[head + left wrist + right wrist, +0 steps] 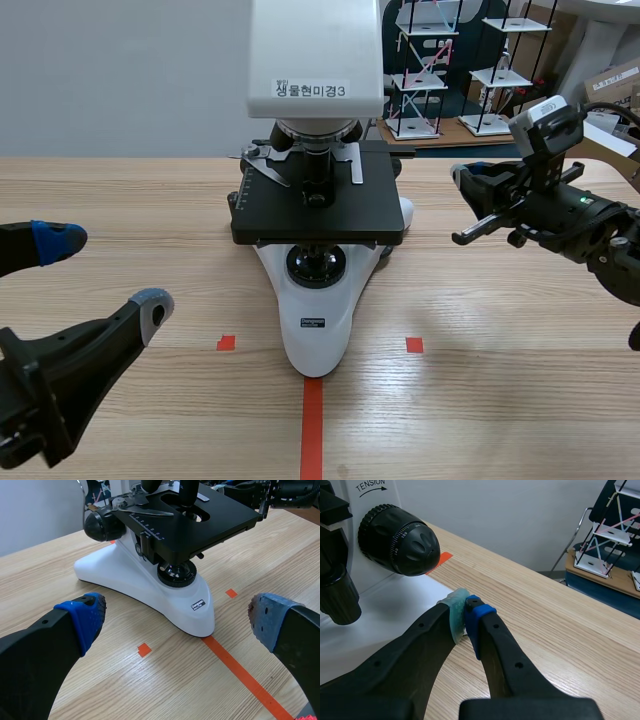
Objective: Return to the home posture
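Left hand (pixel 105 272): lower left of the scene frame, low over the table (pixel 500 390), fingers spread wide. One blue pad (pixel 58 240) sits above, one grey pad (pixel 152 303) below and nearer the middle. Nothing between them. In its wrist view the front of the microscope (pixel 318 200) lies ahead of the open fingers, apart from both pads.

Right hand (pixel 465 611): fingers pressed together, grey-green pad against blue pad, pinching nothing. In the scene frame the arm enters from the right edge at mid height. Its tip is just beside the microscope's right flank, near the back right corner of the stage (pixel 320 205). In its wrist view the tip hangs at the edge of the white base (pixel 395 615), with the black focus knob (pixel 400 540) ahead of it. Contact with the base: cannot tell.

Microscope: upright at centre of frame, white body, black stage. The narrow front of its foot points toward the bottom edge. A Korean label ending in "3" is on the head. "TENSION" and an arrow are printed above the knob.

Table marks: the tape line (pixel 312 430) runs from the foot's tip to the bottom edge, with one tape square (pixel 226 342) left of the foot and one (pixel 414 344) right of it.

Background, upper right: rod-and-plate racks (pixel 420 60) on a low bench.
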Robot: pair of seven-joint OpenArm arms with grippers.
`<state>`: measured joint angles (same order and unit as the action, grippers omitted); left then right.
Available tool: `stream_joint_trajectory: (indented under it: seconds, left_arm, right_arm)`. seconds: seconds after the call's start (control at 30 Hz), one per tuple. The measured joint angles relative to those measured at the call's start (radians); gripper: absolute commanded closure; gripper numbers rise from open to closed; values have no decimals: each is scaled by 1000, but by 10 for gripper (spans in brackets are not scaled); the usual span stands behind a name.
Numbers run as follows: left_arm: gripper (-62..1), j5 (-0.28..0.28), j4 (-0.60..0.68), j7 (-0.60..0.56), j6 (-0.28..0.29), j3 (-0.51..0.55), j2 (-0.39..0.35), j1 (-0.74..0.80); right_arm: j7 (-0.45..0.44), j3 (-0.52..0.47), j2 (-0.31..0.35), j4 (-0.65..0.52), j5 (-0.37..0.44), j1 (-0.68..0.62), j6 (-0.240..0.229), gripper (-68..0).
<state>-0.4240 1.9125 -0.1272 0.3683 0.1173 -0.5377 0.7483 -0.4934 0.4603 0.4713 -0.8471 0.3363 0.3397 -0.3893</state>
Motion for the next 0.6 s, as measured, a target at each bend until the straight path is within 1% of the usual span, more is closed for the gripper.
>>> stream_joint_trajectory:
  seconds: [0.53,0.6]
  left_arm:
    - [-602,0,0,0,0,0,0,0]
    - [-602,0,0,0,0,0,0,0]
  right_arm:
    - [1,0,0,0,0,0,0,-23]
    - [14,0,0,0,0,0,0,-27]
